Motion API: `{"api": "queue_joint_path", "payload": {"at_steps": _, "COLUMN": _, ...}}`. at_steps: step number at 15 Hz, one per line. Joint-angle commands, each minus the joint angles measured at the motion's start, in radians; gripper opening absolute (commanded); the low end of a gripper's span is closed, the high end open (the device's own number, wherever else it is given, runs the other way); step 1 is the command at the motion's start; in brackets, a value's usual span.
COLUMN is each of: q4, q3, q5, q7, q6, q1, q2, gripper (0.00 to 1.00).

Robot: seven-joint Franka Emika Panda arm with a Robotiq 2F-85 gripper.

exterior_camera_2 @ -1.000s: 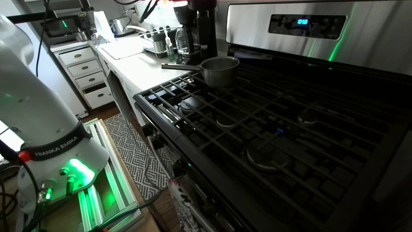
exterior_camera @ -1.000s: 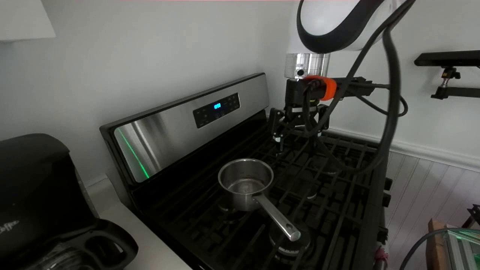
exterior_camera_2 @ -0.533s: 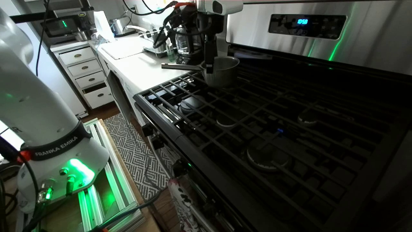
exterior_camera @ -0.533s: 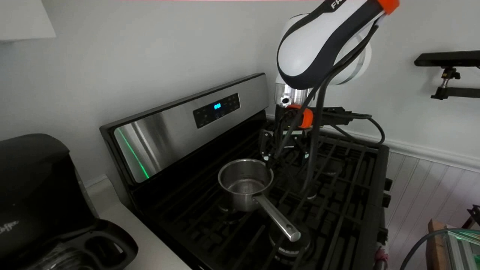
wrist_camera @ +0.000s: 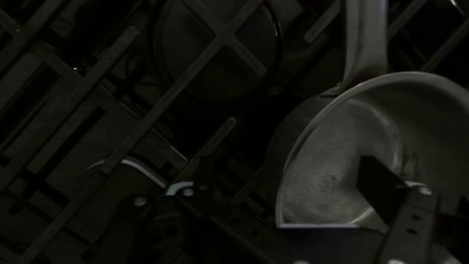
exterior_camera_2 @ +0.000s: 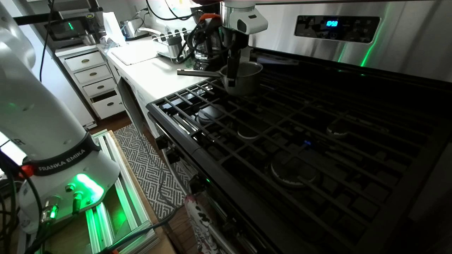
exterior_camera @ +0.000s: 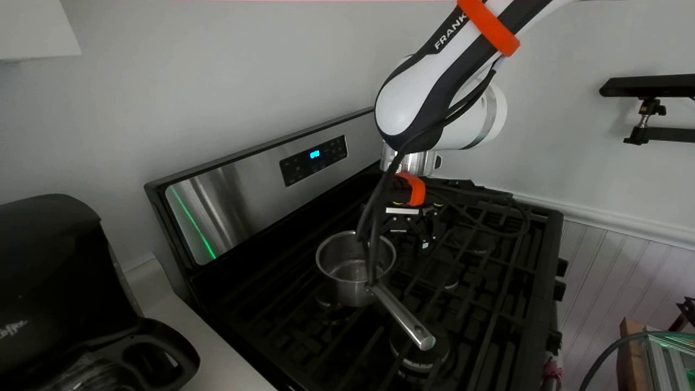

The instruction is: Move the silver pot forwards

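The silver pot stands upright on the stove grate, in both exterior views. Its long handle points toward the stove's front. The wrist view shows the pot at the right, with the handle pointing up. My gripper is open, jaws pointing down. One finger is over the pot's inside and the other is outside over the grate, with the rim between them. In an exterior view the gripper is at the pot's rim; a hanging cable hides one finger. I cannot tell whether a finger touches the pot.
Black grate bars cover the stove top. The steel back panel rises behind the pot. A black coffee maker stands on the white counter beside the stove. The arm's black cable hangs in front of the pot's rim.
My gripper has come down and moved toward the pot until its fingers stand on either side of the rim. The pot has not moved.
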Motion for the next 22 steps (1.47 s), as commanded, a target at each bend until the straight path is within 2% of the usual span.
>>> {"api": "queue_joint_path", "payload": {"at_steps": 1, "q4": 0.035, "q3": -0.002, "q5": 0.093, "q7": -0.027, "q6": 0.031, "q1": 0.012, "q2": 0.044, "gripper": 1.00}}
{"api": "queue_joint_path", "payload": {"at_steps": 3, "q4": 0.044, "q3": -0.001, "q5": 0.110, "q7": -0.029, "q6": 0.039, "q1": 0.015, "q2": 0.057, "gripper": 0.95}}
{"api": "queue_joint_path", "payload": {"at_steps": 4, "q4": 0.047, "q3": -0.001, "q5": 0.113, "q7": -0.026, "q6": 0.043, "q1": 0.017, "q2": 0.063, "gripper": 0.81}}
{"api": "queue_joint_path", "payload": {"at_steps": 5, "q4": 0.049, "q3": -0.002, "q5": 0.116, "q7": -0.024, "q6": 0.047, "q1": 0.018, "q2": 0.067, "gripper": 0.71}}
{"api": "queue_joint_path", "payload": {"at_steps": 15, "q4": 0.050, "q3": -0.018, "q5": 0.091, "q7": 0.000, "q6": 0.022, "q1": 0.016, "q2": 0.071, "gripper": 0.02}}
{"api": "queue_joint_path", "payload": {"at_steps": 22, "q4": 0.057, "q3": -0.024, "q5": 0.086, "q7": 0.009, "q6": 0.003, "q1": 0.014, "q2": 0.073, "gripper": 0.02}}
